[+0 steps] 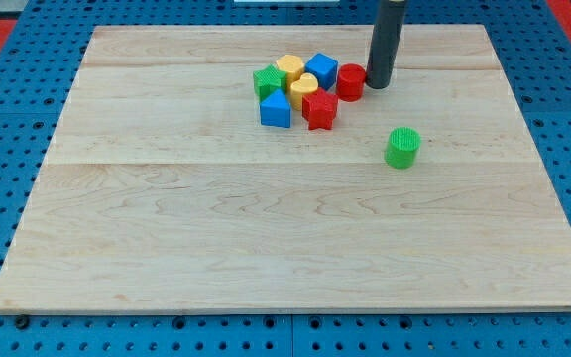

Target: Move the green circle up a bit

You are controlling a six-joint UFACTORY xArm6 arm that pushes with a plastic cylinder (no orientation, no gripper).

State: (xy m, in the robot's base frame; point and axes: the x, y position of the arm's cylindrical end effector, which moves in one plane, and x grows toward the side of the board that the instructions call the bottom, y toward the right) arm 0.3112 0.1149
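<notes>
Pale wooden desk (266, 228) sits on blue pegboard (8, 109). Dark rod stands upright from the view's top; my tip (378, 85) touches the red cylinder block (351, 81), no tool jaws to read. Green circle block (401, 147) sits alone, below-right of tip, apart from the cluster of blue, yellow, green, red blocks (295, 91).

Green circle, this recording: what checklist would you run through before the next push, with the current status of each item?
1. green circle stands alone, nothing touching it: ok.
2. my tip sits below the circle, ready to push up: not ok; it is above, beside the red cylinder.
3. Board above the circle free of blocks: ok.
4. Route down round the circle avoids the red star and the cluster: ok, if taken on the view's right.
5. Tip touching the red cylinder: cannot tell.
</notes>
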